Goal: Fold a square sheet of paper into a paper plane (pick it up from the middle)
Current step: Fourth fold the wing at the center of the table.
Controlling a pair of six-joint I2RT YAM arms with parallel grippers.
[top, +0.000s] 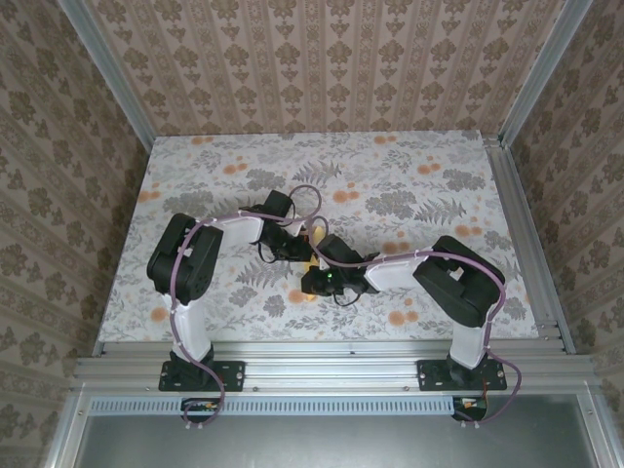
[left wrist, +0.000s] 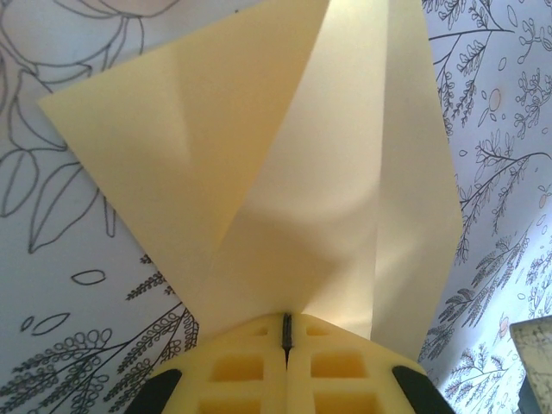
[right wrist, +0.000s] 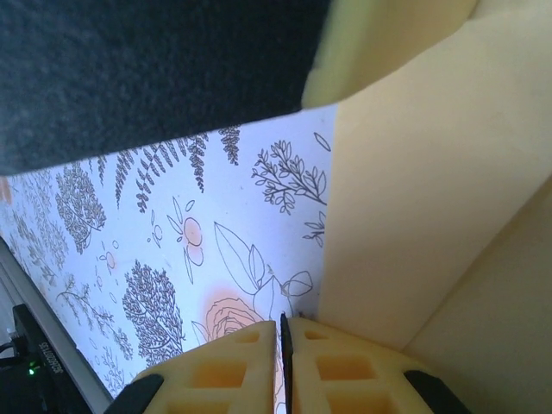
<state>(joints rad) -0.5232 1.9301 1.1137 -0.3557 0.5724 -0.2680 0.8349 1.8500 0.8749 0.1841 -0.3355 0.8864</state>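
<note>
Held over the middle of the floral table (top: 195, 166): folded yellow sheet (left wrist: 302, 190), fanning straight ahead of the left gripper (left wrist: 286, 332), long crease running away from the tips. Clamped tight at its narrow near end by that left pair. Lies just to the right of the right gripper (right wrist: 282, 341), fingers together there; cannot tell whether on paper. Probably calls for the right to take that facing edge.

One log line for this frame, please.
phase: mid-fold | left gripper: shut on yellow paper, creased | right gripper: shut, beside yellow paper, grip unclear
</note>
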